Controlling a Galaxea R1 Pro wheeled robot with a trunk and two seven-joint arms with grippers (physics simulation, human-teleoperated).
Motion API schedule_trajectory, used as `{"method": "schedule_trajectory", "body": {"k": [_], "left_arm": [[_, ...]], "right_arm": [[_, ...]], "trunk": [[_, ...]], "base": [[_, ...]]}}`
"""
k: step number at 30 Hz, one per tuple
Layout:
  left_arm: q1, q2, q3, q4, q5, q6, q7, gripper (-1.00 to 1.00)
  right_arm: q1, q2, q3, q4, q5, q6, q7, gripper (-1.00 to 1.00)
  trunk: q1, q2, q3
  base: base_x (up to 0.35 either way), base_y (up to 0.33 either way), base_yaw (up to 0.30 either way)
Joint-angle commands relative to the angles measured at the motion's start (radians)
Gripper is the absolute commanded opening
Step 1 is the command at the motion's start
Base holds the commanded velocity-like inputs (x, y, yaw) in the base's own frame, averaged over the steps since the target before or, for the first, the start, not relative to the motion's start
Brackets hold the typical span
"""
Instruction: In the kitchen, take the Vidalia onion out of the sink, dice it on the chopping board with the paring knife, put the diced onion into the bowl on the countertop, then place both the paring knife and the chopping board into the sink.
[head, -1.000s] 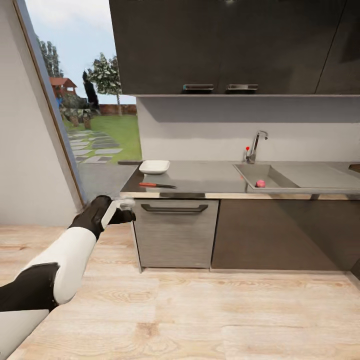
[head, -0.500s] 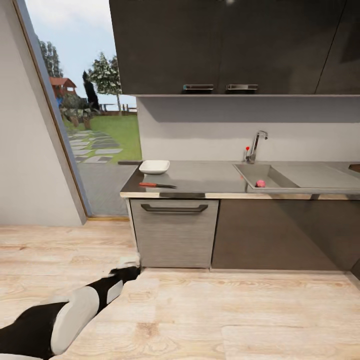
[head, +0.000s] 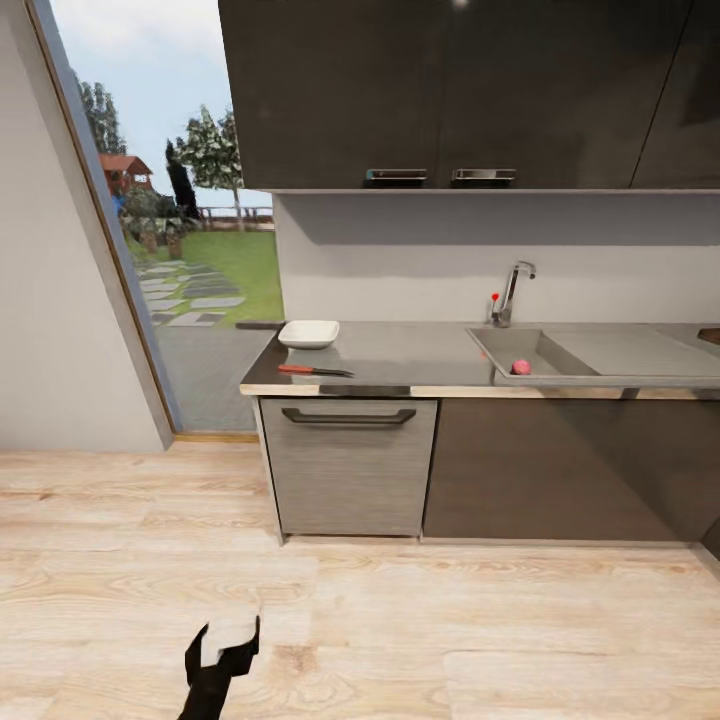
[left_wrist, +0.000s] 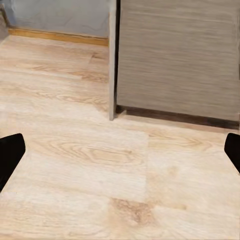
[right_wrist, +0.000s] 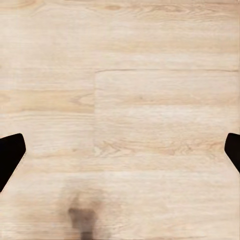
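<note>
The dark grey countertop runs across the middle of the head view. Near its left end sits the white squarish bowl, with the red-handled paring knife lying in front of it by the steel edge. A small pinkish onion rests in the sink. A dark brown sliver at the counter's far right is cut off by the picture's edge, and I cannot tell what it is. My left gripper hangs low over the wooden floor, open and empty. My right gripper is open over bare floorboards.
A tap stands behind the sink. Grey cabinet fronts with a handled drawer stand under the counter, and dark wall cabinets hang above. A tall window and a white wall lie to the left. Wooden floor separates me from the counter.
My left arm has dropped from beside the counter's left corner to low over the floor, so only its gripper shows. The counter's things have not moved.
</note>
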Motion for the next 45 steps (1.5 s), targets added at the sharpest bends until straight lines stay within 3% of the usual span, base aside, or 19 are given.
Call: {"method": "schedule_trajectory", "body": {"k": [1, 4, 6, 10, 11, 13, 14, 15, 16, 17, 19, 20, 21, 22, 24, 27, 40, 45], "left_arm": [[0.023, 0.000, 0.000, 0.004, -0.003, -0.063, 0.004, 1.00], [0.071, -0.004, 0.000, 0.004, -0.004, -0.177, 0.005, 1.00], [0.095, -0.004, 0.000, 0.004, -0.004, -0.209, 0.005, 1.00], [0.134, -0.003, 0.000, 0.005, -0.005, -0.216, 0.005, 1.00], [0.164, -0.005, 0.000, 0.005, -0.015, -0.216, 0.005, 1.00], [0.180, -0.009, -0.001, 0.004, -0.046, -0.216, 0.006, 1.00], [0.187, -0.013, -0.001, 0.004, -0.083, -0.216, 0.010, 1.00], [0.195, -0.016, -0.001, 0.004, -0.157, -0.216, 0.060, 1.00], [0.201, -0.018, 0.000, 0.004, -0.237, -0.216, 0.140, 1.00], [0.203, -0.019, -0.001, 0.004, -0.271, -0.216, 0.185, 1.00], [0.208, -0.021, -0.001, 0.003, -0.383, -0.216, 0.379, 1.00], [0.209, -0.021, -0.001, 0.003, -0.409, -0.216, 0.424, 1.00], [0.210, -0.022, -0.001, 0.002, -0.461, -0.216, 0.502, 1.00], [0.210, -0.022, -0.001, 0.002, -0.487, -0.216, 0.535, 1.00], [0.211, -0.023, -0.001, 0.000, -0.584, -0.216, 0.628, 1.00], [0.211, -0.023, 0.000, -0.003, -0.666, -0.216, 0.694, 1.00], [0.211, -0.030, 0.006, -0.004, -0.677, -0.216, 0.707, 1.00], [0.211, -0.032, 0.005, -0.003, -0.677, -0.216, 0.704, 1.00]], "right_arm": [[0.000, 0.000, 0.001, -0.007, -0.010, 0.001, 0.005, 1.00], [0.000, 0.000, 0.001, -0.013, -0.011, -0.021, 0.011, 1.00], [0.000, 0.000, 0.002, -0.011, -0.010, -0.068, 0.014, 1.00], [0.000, -0.003, 0.002, -0.004, -0.011, -0.153, 0.016, 1.00], [0.000, -0.009, 0.002, 0.009, -0.012, -0.223, 0.017, 1.00], [0.000, -0.011, 0.002, 0.025, -0.013, -0.265, 0.017, 1.00], [0.000, -0.012, 0.001, 0.037, -0.014, -0.293, 0.017, 1.00], [0.000, -0.012, 0.001, 0.047, -0.014, -0.322, 0.017, 1.00], [0.000, -0.012, 0.000, 0.054, -0.014, -0.344, 0.017, 1.00], [0.000, -0.012, 0.000, 0.056, -0.014, -0.351, 0.017, 1.00], [0.000, -0.013, 0.000, 0.062, -0.014, -0.369, 0.016, 1.00], [0.000, -0.013, 0.000, 0.062, -0.014, -0.372, 0.016, 1.00], [0.000, -0.012, 0.000, 0.064, -0.014, -0.376, 0.016, 1.00], [0.000, -0.012, 0.000, 0.064, -0.014, -0.377, 0.016, 1.00], [0.000, -0.011, 0.000, 0.065, -0.014, -0.380, 0.016, 1.00], [0.000, -0.010, -0.001, 0.065, -0.015, -0.382, 0.007, 1.00], [0.000, -0.008, -0.002, 0.067, -0.015, -0.382, 0.004, 1.00], [0.000, -0.007, -0.002, 0.067, -0.016, -0.382, 0.004, 1.00]], "trunk": [[0.000, -0.001, -0.001], [0.000, -0.001, -0.001], [0.000, -0.001, -0.001], [0.000, -0.001, -0.001], [0.000, -0.001, -0.001], [0.000, -0.001, -0.001], [0.000, -0.001, -0.001], [0.000, -0.001, -0.001], [0.000, -0.001, -0.001], [0.000, -0.001, -0.001], [0.000, -0.001, -0.001], [0.000, -0.001, -0.001], [0.000, -0.001, -0.001], [0.000, -0.001, -0.001], [0.000, -0.001, -0.001], [0.000, -0.001, -0.001], [0.000, -0.001, -0.001], [-0.019, 0.034, 0.015]], "base": [[0.000, 0.000, 0.000], [0.000, 0.000, 0.000], [0.000, 0.000, 0.000], [0.000, 0.000, 0.000], [0.000, 0.000, 0.000], [0.000, 0.000, 0.000], [0.000, 0.000, 0.000], [0.000, 0.000, 0.000], [0.000, 0.000, 0.000], [0.000, 0.000, 0.000], [0.000, 0.000, 0.000], [0.000, 0.000, 0.000], [0.000, 0.000, 0.000], [0.000, 0.000, 0.000], [0.000, 0.000, 0.000], [0.000, 0.000, 0.000], [0.000, 0.000, 0.000], [0.000, 0.000, 0.000]]}}
